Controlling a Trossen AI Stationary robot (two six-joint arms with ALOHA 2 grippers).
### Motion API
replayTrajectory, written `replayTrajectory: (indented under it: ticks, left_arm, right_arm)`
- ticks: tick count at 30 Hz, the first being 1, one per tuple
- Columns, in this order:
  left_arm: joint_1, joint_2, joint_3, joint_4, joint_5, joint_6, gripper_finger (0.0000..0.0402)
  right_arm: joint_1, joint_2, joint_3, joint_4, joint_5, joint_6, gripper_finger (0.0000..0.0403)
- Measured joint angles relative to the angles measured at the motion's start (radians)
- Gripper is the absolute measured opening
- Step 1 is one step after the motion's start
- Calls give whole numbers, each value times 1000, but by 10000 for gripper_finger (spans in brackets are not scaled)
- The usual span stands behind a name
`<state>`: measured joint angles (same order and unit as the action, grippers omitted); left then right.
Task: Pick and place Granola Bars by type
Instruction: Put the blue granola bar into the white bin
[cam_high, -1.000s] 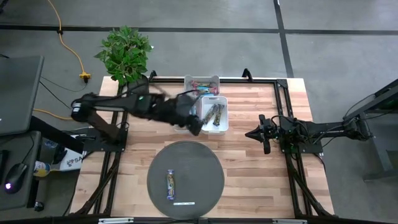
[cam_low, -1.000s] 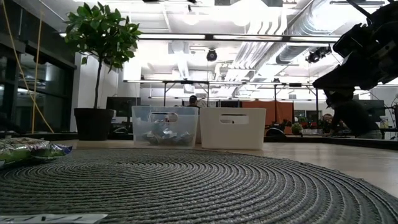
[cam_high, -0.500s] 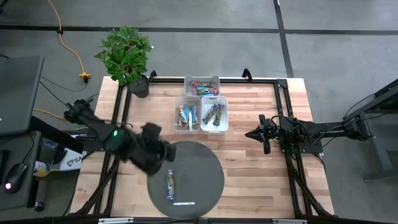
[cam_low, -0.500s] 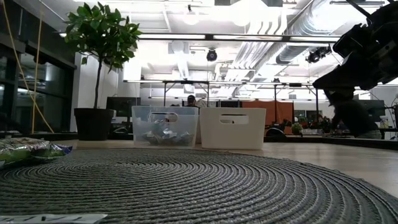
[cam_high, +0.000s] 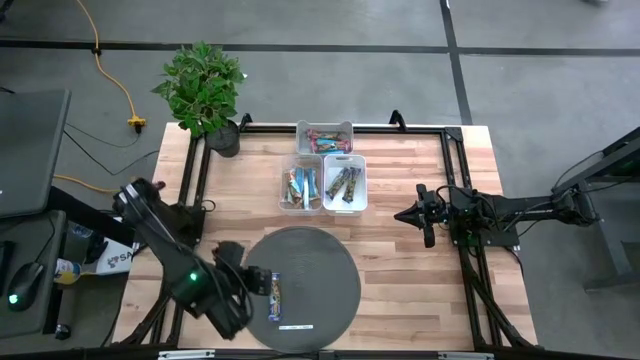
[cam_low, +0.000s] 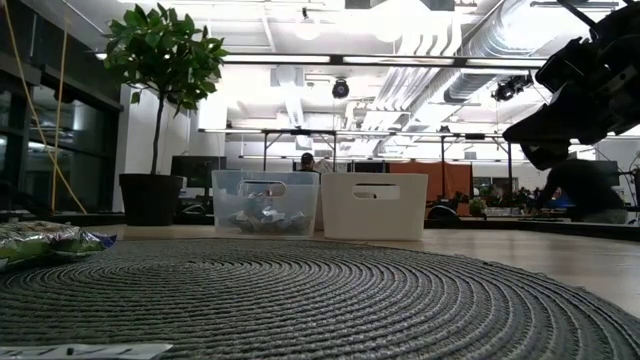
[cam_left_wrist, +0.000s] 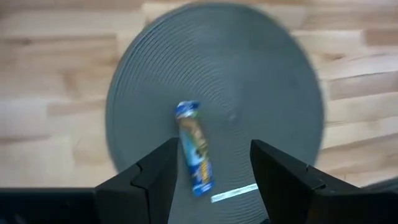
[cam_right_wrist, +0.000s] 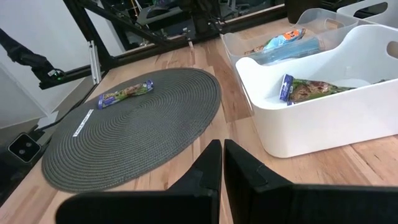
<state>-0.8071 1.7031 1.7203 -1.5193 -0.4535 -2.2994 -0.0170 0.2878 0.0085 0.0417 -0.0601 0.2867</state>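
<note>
Arms were posed quite differently: the left arm was folded low over the near-left corner of the surface (cam_high: 400, 290), its left hand (cam_high: 262, 284) held with fingers (cam_left_wrist: 283, 177) spread apart above the left edge of the round grey mat (cam_high: 330, 262). The right arm was stretched in from the right side, and the right hand (cam_high: 422, 215) was parked over bare wood, its fingers pressed together with nothing between them.

Behind the mat, three bins were grouped at the far middle: a clear bin (cam_high: 326, 137) at the back, and in front of it a clear bin of blue-wrapped bars (cam_high: 302, 187) beside a white bin of green-wrapped bars (cam_high: 345, 184). A potted plant (cam_high: 203, 87) stood at the far-left corner. A thin white label strip (cam_high: 296, 327) lay at the mat's near edge.

One blue-wrapped granola bar (cam_left_wrist: 195, 148) lay on the mat's left part, just beside the left hand, framed between the spread fingers in the left wrist view but not touched by them.
</note>
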Motion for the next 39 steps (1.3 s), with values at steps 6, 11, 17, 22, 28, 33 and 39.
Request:
replayTrajectory:
  ticks: [6,11,17,22,28,33,39]
  left_arm:
    - [-6,93,0,54,95,-45,195]
    - [-4,156,0,110,112,-54,195]
    - [-4,232,1,154,134,-67,195]
    - [-4,296,1,177,138,-72,195]
    - [-4,365,1,195,141,-86,195]
    - [3,407,1,214,149,-91,195]
    - [28,429,0,218,158,-90,195]
  right_arm:
    - [0,0,0,0,0,0,0]
    - [0,0,0,0,0,0,0]
    - [0,0,0,-1,0,0,0]
    - [0,0,0,0,0,0,0]
    - [0,0,0,0,0,0,0]
    - [0,0,0,0,0,0,0]
    - [0,0,0,0,0,0,0]
